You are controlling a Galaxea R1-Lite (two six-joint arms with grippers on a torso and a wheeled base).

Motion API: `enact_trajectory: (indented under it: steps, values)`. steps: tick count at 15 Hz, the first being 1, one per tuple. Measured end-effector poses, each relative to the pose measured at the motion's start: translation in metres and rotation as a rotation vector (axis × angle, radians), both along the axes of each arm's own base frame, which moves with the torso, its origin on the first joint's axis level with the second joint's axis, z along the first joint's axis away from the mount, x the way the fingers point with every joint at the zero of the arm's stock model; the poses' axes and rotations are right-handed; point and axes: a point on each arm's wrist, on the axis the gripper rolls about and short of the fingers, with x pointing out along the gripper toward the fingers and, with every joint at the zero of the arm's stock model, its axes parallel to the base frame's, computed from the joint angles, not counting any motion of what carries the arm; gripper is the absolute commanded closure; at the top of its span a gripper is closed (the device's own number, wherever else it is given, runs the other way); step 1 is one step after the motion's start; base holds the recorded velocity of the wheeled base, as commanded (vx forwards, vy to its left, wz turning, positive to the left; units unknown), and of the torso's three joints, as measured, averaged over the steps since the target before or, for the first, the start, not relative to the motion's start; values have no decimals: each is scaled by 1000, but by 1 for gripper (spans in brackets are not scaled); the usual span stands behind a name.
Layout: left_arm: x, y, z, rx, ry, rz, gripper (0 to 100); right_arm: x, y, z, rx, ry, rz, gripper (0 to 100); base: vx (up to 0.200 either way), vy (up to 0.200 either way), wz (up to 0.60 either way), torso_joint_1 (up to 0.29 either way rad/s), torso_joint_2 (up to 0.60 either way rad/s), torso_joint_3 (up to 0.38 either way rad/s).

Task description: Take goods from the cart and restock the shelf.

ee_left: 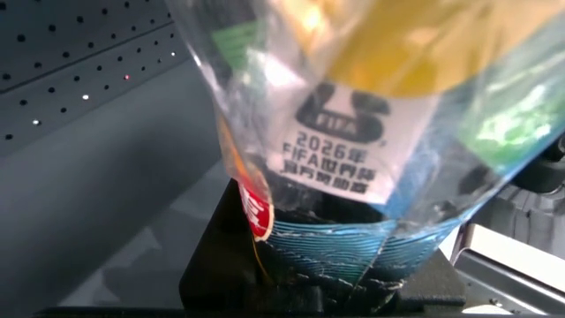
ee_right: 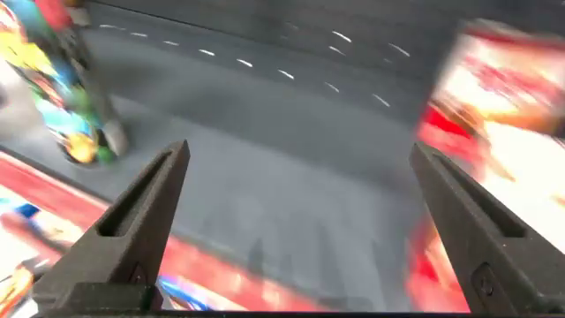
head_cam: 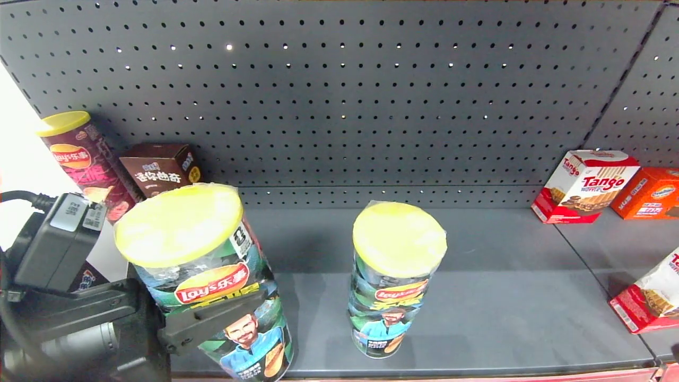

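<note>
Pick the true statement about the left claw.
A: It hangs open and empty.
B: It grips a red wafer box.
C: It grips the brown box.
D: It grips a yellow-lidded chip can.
D: in the head view a finger of the left claw lies clamped across the can, and the left wrist view shows that can seated in the claw.

Matt grey metal shelf (head_cam: 504, 297) with a perforated back panel (head_cam: 339, 106). Left chip can (head_cam: 212, 281) and middle chip can (head_cam: 390, 302) wear glossy, crinkled clear plastic film and smooth yellow plastic lids (head_cam: 180, 223).
</note>
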Motion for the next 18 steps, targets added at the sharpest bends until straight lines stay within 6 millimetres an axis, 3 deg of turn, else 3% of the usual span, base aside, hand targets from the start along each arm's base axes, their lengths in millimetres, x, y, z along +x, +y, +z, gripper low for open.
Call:
enact_trajectory:
  steps: [2,4,7,9,11,14,18]
  values:
    - [1,-1,3,1,-18,-5,100,-25,-9,-23,15,40,-120,0,0,0,0,0,0,0]
    - [3,-8,5,14,-45,-35,100,-36,-14,-41,46,61,-225,0,0,0,0,0,0,0]
    - [2,-16,7,14,-48,-84,100,-37,-18,-76,46,170,-422,0,0,0,0,0,0,0]
    - [2,-17,6,15,-47,-94,100,-38,-19,-79,56,161,-452,0,0,0,0,0,0,0]
    - [0,-18,4,18,-40,-105,100,-38,-18,-80,51,159,-358,0,0,0,0,0,0,0]
    - [-2,-20,2,21,-33,-121,100,-41,-17,-86,43,191,-42,0,0,0,0,0,0,0]
    - [-9,-18,2,16,-34,-146,100,-44,-17,-88,76,161,-47,0,0,0,0,0,0,0]
